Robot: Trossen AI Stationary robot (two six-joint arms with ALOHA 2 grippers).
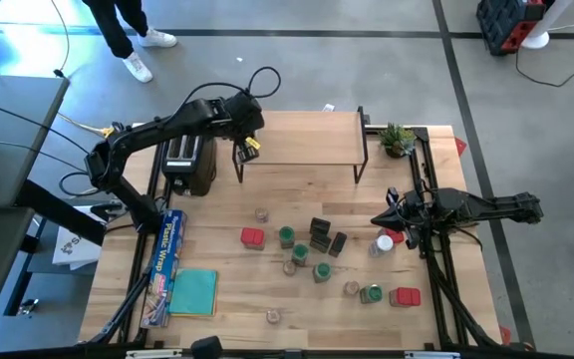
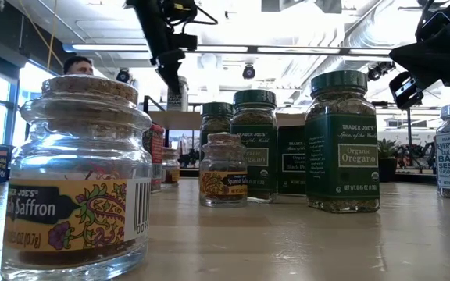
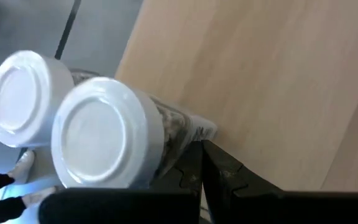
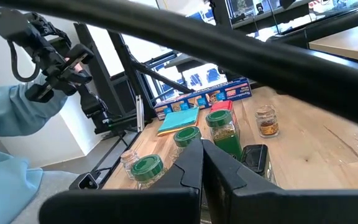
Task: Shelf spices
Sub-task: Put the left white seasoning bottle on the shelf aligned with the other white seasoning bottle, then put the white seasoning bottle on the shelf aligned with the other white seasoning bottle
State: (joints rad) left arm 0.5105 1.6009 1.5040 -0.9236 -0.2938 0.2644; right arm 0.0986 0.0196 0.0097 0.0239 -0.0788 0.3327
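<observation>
Nearest the low camera, a cork-topped saffron jar (image 2: 84, 176) stands on the pale wooden tabletop (image 1: 267, 299). Behind it stand a smaller saffron jar (image 2: 223, 169) and green-lidded jars, one labelled oregano (image 2: 342, 142). From above, the spices lie scattered over the tabletop's middle: red tins (image 1: 252, 237), black boxes (image 1: 320, 231), green lids. A blue foil box (image 1: 163, 267) and teal cloth (image 1: 194, 291) lie towards the left edge. The right pincer (image 1: 379, 219) hangs closed and empty near a white-lidded jar (image 1: 384, 242). Farther back, the shelf (image 1: 302, 140) stands beside a black toaster (image 1: 187, 160). The left pincer (image 1: 245, 146) hovers at the shelf's left end, closed and empty beside a white-lidded jar (image 3: 107, 140). Beyond lie grey floor and a person's legs (image 1: 118, 30).
</observation>
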